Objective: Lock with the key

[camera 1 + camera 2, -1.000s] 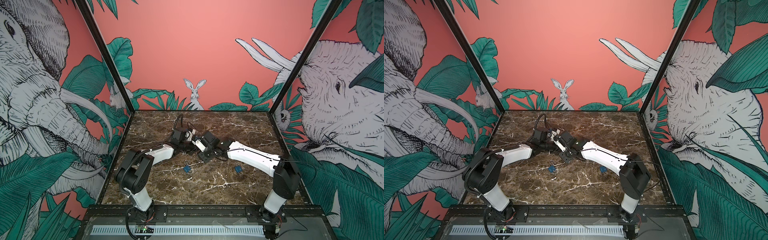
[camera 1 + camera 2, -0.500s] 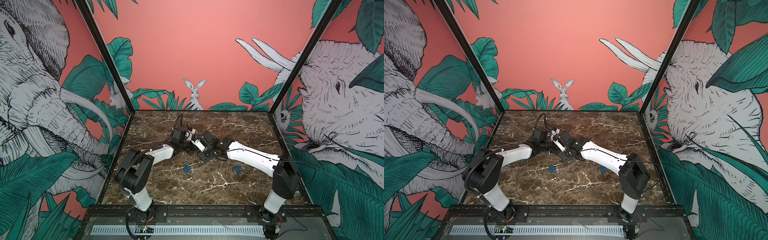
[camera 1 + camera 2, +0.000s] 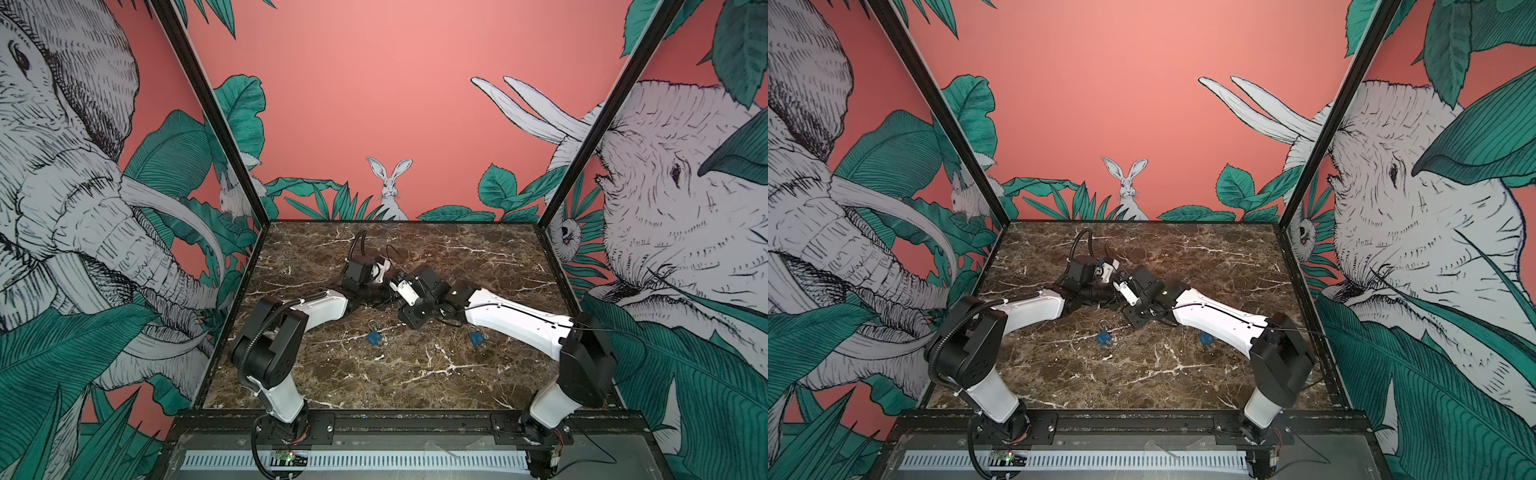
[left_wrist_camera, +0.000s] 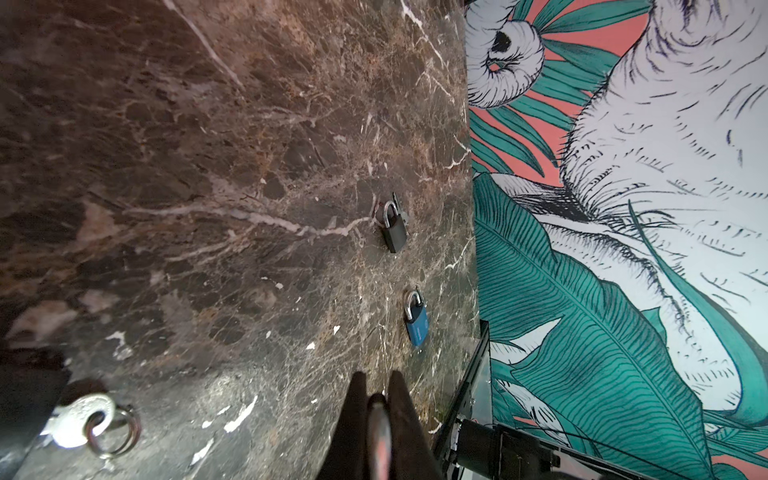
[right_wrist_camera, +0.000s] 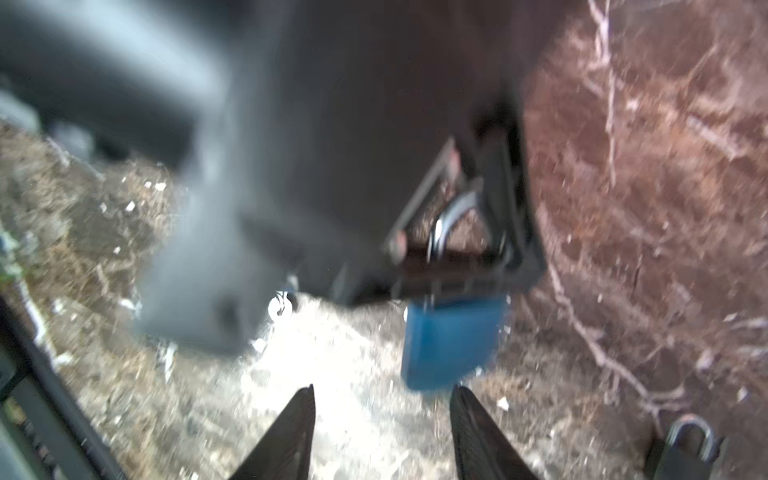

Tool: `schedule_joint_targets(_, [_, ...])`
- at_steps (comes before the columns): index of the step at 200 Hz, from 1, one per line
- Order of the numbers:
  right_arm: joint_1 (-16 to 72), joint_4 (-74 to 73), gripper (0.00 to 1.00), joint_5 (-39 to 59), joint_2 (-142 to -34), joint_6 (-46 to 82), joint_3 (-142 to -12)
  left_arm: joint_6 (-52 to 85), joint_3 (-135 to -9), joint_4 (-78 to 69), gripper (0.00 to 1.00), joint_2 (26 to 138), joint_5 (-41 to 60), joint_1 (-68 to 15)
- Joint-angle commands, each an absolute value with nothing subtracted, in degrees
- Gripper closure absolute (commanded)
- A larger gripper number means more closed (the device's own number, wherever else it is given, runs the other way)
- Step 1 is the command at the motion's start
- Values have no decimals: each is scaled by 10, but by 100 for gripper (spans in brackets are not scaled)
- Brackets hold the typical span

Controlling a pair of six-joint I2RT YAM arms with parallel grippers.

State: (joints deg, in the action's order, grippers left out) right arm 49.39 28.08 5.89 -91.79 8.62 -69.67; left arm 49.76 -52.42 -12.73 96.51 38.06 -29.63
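In the right wrist view my left gripper, a blurred black body, holds a blue padlock (image 5: 451,345) by its silver shackle (image 5: 446,220), and the blue body hangs below the jaws. In the left wrist view the left gripper (image 4: 377,397) is shut on that grey shackle, seen edge on. My right gripper (image 5: 382,401) is open just short of the padlock's body, with nothing between its fingers. A silver key (image 4: 79,415) on a ring lies on the marble beside the left gripper. In both top views the two grippers meet at the table's middle.
Two more blue padlocks lie on the marble (image 3: 375,337) (image 3: 477,338), one in front of each arm. A black padlock (image 4: 394,228) lies toward the right wall, also seen as a black padlock (image 5: 685,449) close to my right gripper. The walls enclose the table on three sides.
Both arms stay almost where they were at the table's middle. The loose padlocks on the marble have not moved.
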Motion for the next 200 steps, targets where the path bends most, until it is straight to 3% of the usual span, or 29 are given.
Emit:
schedule_joint_targets(1, [475,234,47,111,-856,116,-660,516,-533,-169,100,920,370,-299])
schedule_joint_targets(70, [424,39,46,137,-730,110,-500,584,-550,-182,100,881,326,-299])
schedule_joint_targets(171, [424,-102,49,164,-785,70,-483,630,-588,-146,100,863,330,-318])
schedule_joint_targets(200, [420,-111,59,152,-795,60,-489,639,-594,-152,100,866,333,-322])
